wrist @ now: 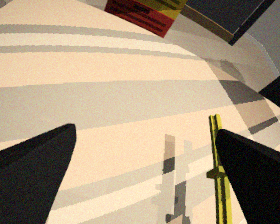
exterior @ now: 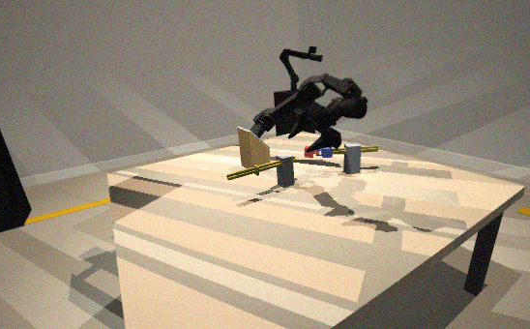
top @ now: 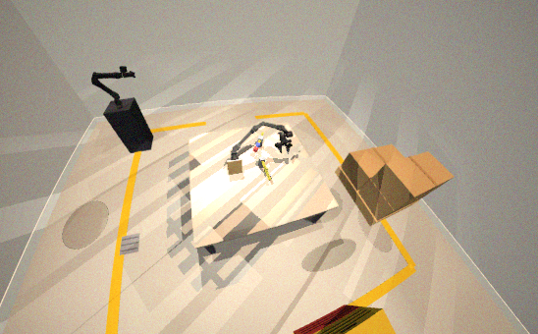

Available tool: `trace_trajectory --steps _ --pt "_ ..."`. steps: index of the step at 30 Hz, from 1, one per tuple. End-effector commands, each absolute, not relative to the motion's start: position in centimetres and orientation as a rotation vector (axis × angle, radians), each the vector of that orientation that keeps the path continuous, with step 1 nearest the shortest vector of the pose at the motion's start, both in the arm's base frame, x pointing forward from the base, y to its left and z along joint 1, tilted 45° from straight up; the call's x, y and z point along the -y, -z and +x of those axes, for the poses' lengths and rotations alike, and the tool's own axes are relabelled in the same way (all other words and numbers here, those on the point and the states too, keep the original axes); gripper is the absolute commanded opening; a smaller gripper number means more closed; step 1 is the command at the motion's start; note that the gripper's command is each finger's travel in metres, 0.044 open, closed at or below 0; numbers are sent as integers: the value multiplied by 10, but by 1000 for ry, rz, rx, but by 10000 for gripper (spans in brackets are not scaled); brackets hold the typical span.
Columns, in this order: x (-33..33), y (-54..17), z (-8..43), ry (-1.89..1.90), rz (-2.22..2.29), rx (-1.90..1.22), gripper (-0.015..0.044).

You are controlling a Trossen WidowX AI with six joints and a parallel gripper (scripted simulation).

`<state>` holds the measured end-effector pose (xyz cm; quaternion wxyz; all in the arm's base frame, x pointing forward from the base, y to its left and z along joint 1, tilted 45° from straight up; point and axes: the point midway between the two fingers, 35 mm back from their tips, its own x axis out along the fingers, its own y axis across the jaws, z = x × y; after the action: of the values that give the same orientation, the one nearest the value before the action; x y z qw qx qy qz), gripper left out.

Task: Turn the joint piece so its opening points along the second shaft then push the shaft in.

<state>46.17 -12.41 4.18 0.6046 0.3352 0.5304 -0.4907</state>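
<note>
The red joint piece [top: 255, 148] [exterior: 309, 153] sits beyond the near grey block [exterior: 285, 172], the one carrying the yellow second shaft [top: 267, 173] [exterior: 244, 172] [wrist: 221, 195], and is off to one side of the fingers in the top view. In the exterior view one fingertip overlaps it in line of sight, yet the top view shows the gripper [top: 283, 149] [exterior: 300, 144] [wrist: 148, 135] apart from it. The fingers stand wide apart — nothing is held between them. In the wrist view, one finger partly covers the second shaft. The arm [top: 263, 124] [exterior: 326, 79] arches above the table [top: 247, 196] [exterior: 244, 232] [wrist: 116, 105], its gripper end higher than the near grey block — bent down toward the tabletop.
</note>
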Motion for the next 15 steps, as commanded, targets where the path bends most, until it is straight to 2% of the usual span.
trace_trajectory --steps 1,2,15 --pt "124 -42 462 1135 776 -1227 426" --pt "124 -42 462 1135 776 -1227 440" --pt "116 -61 400 801 702 -1522 440"
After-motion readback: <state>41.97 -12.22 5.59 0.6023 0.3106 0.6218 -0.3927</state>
